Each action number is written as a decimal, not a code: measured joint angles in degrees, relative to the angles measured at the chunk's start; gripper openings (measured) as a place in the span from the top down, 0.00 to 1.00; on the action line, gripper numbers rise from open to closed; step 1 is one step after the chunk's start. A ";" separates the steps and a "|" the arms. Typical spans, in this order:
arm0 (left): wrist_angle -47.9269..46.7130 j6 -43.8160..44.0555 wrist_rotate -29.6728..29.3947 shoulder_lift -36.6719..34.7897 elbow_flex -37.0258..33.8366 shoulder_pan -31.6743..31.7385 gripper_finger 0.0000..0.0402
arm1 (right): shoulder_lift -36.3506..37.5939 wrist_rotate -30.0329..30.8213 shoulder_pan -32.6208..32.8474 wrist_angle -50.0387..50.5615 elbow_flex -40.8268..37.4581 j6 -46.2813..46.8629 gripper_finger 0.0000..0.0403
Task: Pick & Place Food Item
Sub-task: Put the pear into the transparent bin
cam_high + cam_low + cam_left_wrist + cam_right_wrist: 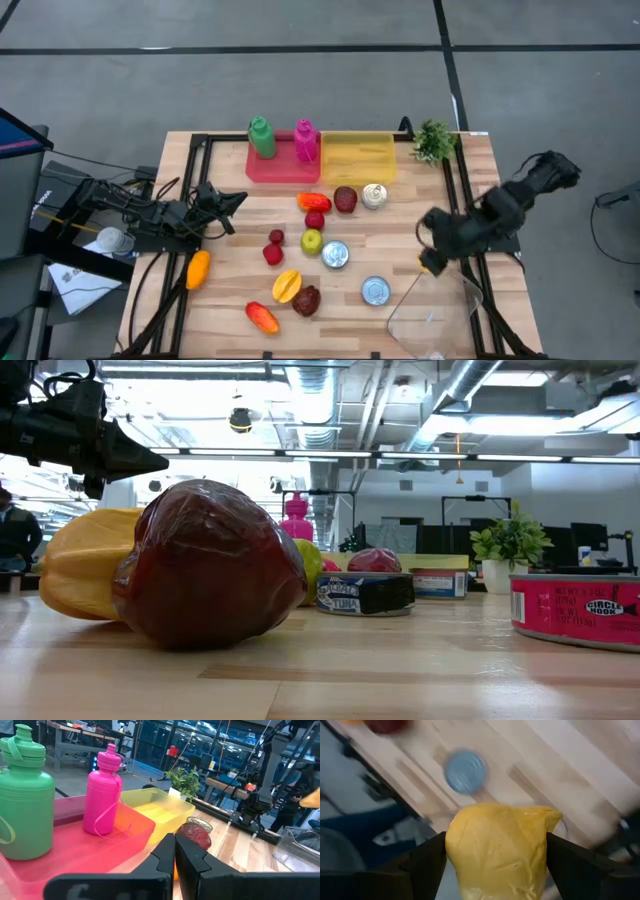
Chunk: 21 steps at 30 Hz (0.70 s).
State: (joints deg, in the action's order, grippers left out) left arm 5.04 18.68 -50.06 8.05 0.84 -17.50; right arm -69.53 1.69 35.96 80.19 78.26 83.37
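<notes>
- High view: the right pincer (432, 262) hangs over the right part of the surface (420, 200), about midway between its front and back edges, grasping a yellow food item (431, 263), just beside a clear bin (437, 308) at the front right corner. The left pincer (238, 200) sits clenched near the left edge. At the back edge, a red tray (280, 168) holds a green bottle (261, 137) and a pink bottle (305, 141); the yellow tray (358, 157) beside it shows nothing inside. Loose fruit and three cans lie mid-surface.
- Low view: a dark red fruit (210, 565) fills the foreground, touching a yellow pepper (80, 565) behind it; a red can (578, 608) stands at right.
- Left wrist view: both bottles stand upright in the red tray, the yellow tray beyond.
- Right wrist view: the fingers (425, 862) clasp the yellow food item from both sides, above a blue-topped can (464, 771).
</notes>
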 joint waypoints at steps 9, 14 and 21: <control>-0.02 0.00 0.00 -0.01 0.00 0.00 1.00 | -12.50 0.09 12.45 10.05 -0.11 0.83 0.25; -0.01 0.00 -0.01 -0.01 0.00 -0.01 1.00 | -17.76 1.06 18.72 4.97 -3.19 0.83 0.25; -0.02 0.00 0.00 -0.01 0.00 -0.02 1.00 | -20.18 2.22 25.78 -7.09 -9.53 12.53 0.25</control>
State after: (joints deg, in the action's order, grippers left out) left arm 5.02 18.68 -50.06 8.04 0.84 -17.52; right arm -89.71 3.91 61.73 73.10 68.73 95.90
